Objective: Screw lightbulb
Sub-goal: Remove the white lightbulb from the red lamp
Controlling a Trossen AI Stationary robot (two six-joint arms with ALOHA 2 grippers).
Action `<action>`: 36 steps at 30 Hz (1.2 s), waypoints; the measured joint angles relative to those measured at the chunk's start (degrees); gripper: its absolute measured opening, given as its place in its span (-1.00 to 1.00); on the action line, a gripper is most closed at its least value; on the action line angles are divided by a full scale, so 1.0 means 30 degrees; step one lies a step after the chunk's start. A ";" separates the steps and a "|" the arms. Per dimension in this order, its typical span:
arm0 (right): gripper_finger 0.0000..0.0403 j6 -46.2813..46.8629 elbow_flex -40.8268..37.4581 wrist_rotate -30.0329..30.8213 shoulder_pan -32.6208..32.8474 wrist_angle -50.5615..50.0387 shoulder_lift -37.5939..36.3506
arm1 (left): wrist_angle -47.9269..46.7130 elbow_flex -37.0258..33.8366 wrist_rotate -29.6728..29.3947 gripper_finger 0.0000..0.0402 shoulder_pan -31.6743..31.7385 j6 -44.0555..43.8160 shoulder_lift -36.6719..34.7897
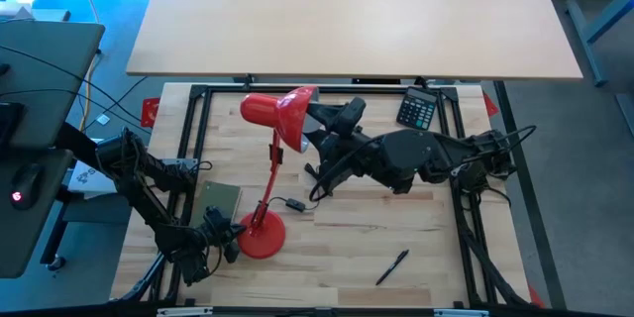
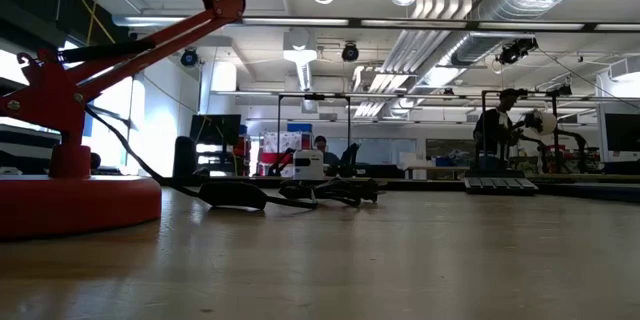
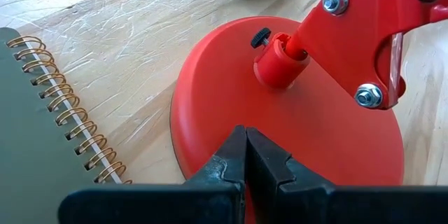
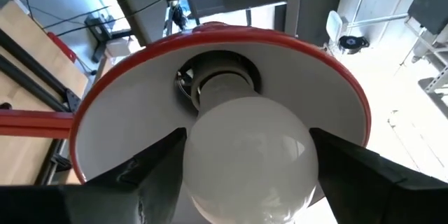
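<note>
The red desk lamp stands on its round base (image 1: 261, 238) near the table's front left, and its shade (image 1: 282, 114) faces toward the table's right. The white lightbulb (image 4: 245, 154) sits inside the shade, its narrow neck (image 4: 224, 84) in the socket. My right gripper (image 1: 327, 127) reaches level into the shade's mouth and is shut on the bulb. My left gripper (image 3: 245, 140) is shut, with its tips on the lamp base, at its left rim (image 1: 238, 241). My left gripper presses its shut fingertips (image 3: 234, 155) down on the top of the red base near its rim (image 3: 210, 133), slanting down from the table's left. The base lies flat on the table. My right gripper pinches the bulb's round globe (image 4: 203, 147) between its two fingers (image 4: 150, 175), one on each side. The fingers come level from the table's right, along the bulb's axis. The bulb is clear of the table, its neck in the shade's socket.
A green spiral notebook (image 1: 220, 201) lies beside the lamp base. The lamp's black cord with its switch (image 1: 294, 205) runs across the table's middle. A calculator (image 1: 418, 109) sits at the far right, and a black pen (image 1: 392, 266) near the front.
</note>
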 joint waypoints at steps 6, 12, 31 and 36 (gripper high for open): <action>0.44 0.0901 0.0000 0.0170 0.0013 -0.0617 -0.0010 | 0.0036 -0.0007 0.0000 -1.00 0.0000 0.0000 0.0000; 0.45 0.1582 -0.0004 0.0574 0.0337 -0.0827 -0.0006 | 0.0058 -0.0007 -0.0007 -1.00 0.0000 0.0000 0.0000; 0.45 -0.0692 -0.0080 0.0575 0.1384 0.1146 0.0059 | 0.0179 -0.0044 0.0488 -1.00 0.0022 0.0153 -0.0499; 0.45 -0.0401 -0.0095 0.0554 0.1392 0.1047 0.0051 | 0.0131 -0.0073 0.0903 -1.00 0.0029 0.0358 -0.0847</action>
